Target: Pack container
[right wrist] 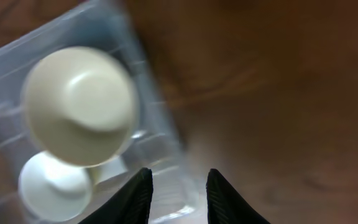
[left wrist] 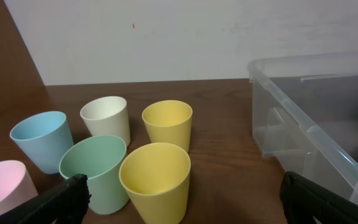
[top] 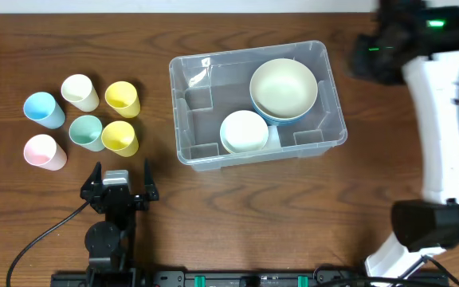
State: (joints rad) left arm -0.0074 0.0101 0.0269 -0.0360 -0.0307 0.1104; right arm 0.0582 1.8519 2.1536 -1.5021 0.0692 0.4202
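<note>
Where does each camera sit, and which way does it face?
Overhead: above the table, looking down on the container, cups, left gripper and right arm.
Left wrist: low by the table, facing the cups and container's side; its fingers at the bottom corners.
Right wrist: high, tilted down into the container at two bowls; its fingers at the bottom edge.
Shared: overhead and right wrist both show the bowls.

On the wooden table point(top: 237, 207) you see six cups at left. Back row: blue cup point(top: 43, 109), cream cup point(top: 80, 92), yellow cup point(top: 122, 98). Front row: pink cup point(top: 44, 151), green cup point(top: 86, 131), second yellow cup point(top: 119, 137). A large cream bowl point(top: 284, 86) and a smaller white bowl point(top: 244, 131) sit inside the container point(top: 221, 80).
</note>
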